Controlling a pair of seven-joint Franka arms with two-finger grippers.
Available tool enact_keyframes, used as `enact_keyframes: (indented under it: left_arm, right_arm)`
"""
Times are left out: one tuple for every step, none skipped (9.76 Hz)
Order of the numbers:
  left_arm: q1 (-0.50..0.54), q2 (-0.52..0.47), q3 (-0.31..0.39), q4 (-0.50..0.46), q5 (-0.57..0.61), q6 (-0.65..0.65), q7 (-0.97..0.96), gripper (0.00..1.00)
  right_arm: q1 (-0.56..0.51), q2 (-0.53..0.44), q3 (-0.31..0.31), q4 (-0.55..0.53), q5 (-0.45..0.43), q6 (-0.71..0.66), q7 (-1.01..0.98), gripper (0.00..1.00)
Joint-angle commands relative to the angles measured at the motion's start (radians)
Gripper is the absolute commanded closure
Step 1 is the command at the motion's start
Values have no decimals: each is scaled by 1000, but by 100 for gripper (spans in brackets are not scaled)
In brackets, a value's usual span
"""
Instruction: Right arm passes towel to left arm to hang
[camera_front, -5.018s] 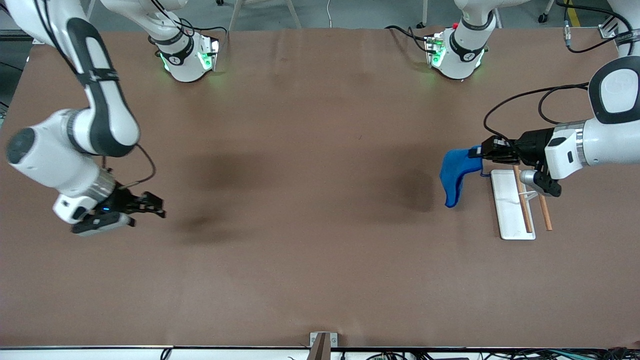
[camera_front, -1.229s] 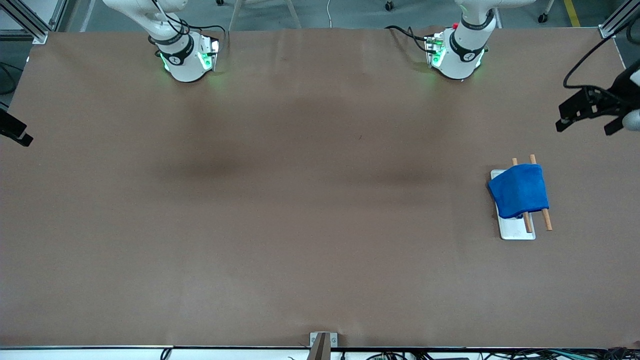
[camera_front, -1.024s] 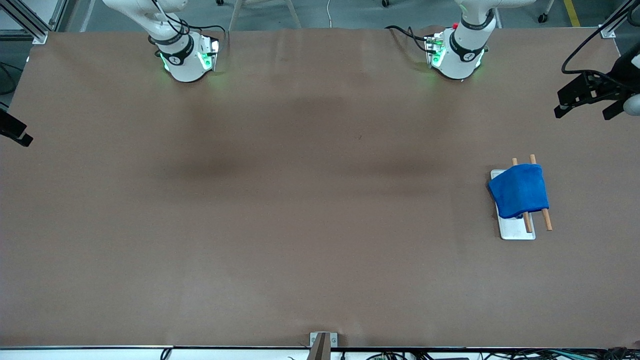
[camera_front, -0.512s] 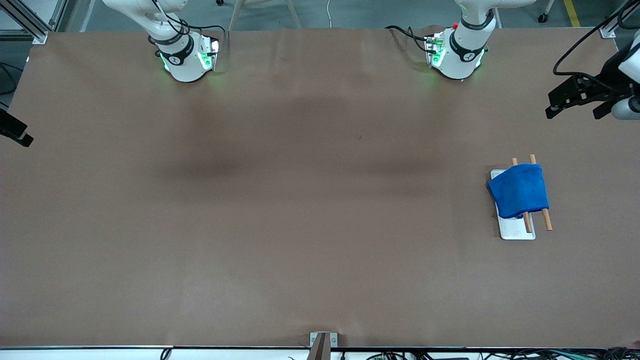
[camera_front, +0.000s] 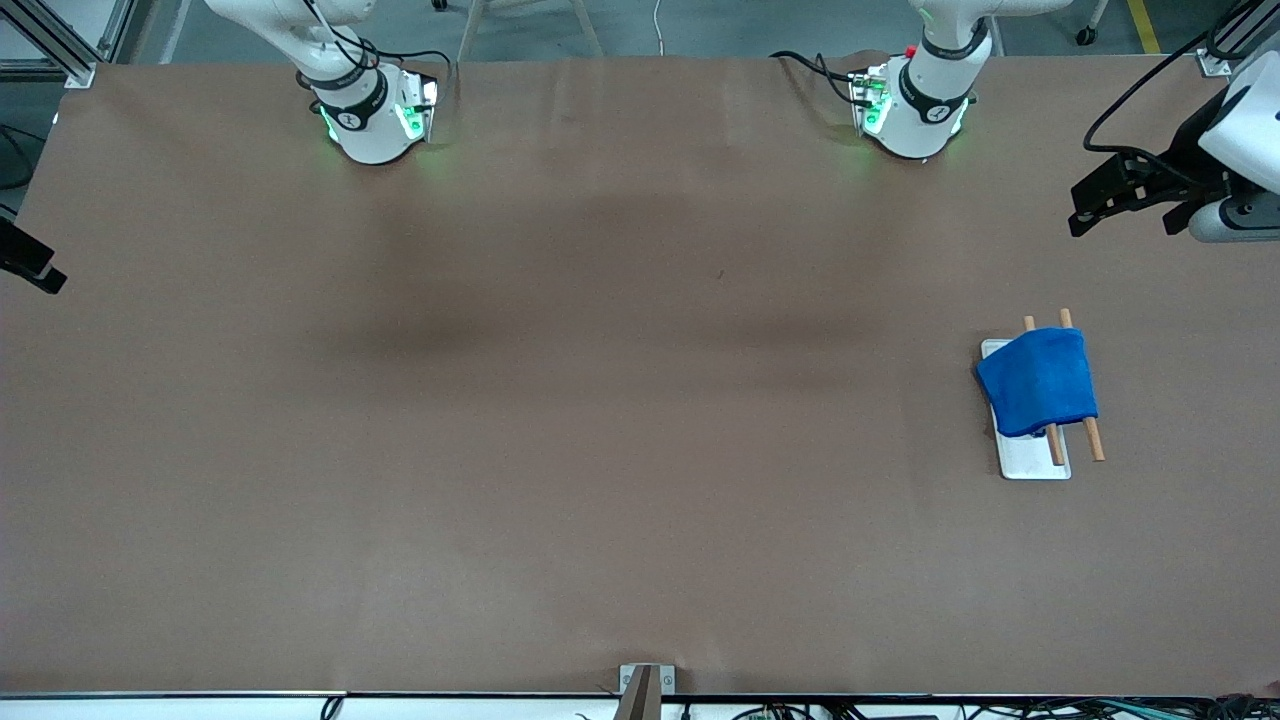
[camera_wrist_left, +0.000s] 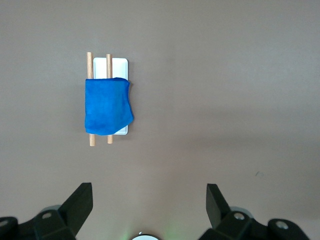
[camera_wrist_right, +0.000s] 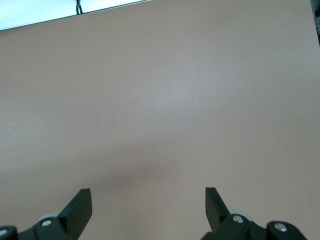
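Note:
The blue towel (camera_front: 1038, 382) hangs draped over two wooden rods (camera_front: 1093, 440) on a small white stand (camera_front: 1035, 460) at the left arm's end of the table. It also shows in the left wrist view (camera_wrist_left: 107, 105). My left gripper (camera_front: 1095, 205) is open and empty, high over the table's edge at that end, apart from the towel. In its wrist view the left gripper (camera_wrist_left: 149, 202) holds nothing. My right gripper (camera_front: 35, 268) is at the right arm's end, mostly out of view; its wrist view shows the right gripper (camera_wrist_right: 148, 202) open and empty over bare table.
Brown table cover (camera_front: 600, 400) fills most of the view. The two arm bases (camera_front: 370, 120) (camera_front: 915, 110) stand along the edge farthest from the front camera. A small metal bracket (camera_front: 645, 680) sits at the nearest edge.
The left gripper let go of the towel, which now hangs on the rods, and rose away. In the last second it drifted slightly toward the table's middle. The right arm rose too.

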Motion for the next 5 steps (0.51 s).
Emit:
enact_keyframes:
  left_arm:
    - [-22,7,25,-39,9,9,29,0]
    - [-36,7,52,-41,7,9,54,0]
    - [-45,7,69,-41,7,10,63,0]
    - [-42,7,70,-41,6,10,63,0]
    - [-38,8,70,-41,6,10,63,0]
  right_arm:
    - [4,-10,-1,-11,3,23,-2,0]
    - [2,-10,-2,-11,3,23,-2,0]
    - [4,-10,-2,-11,5,24,-2,0]
    - [7,-10,-2,-11,5,23,-1,0]
    - [11,-11,-2,-11,5,18,7,0]
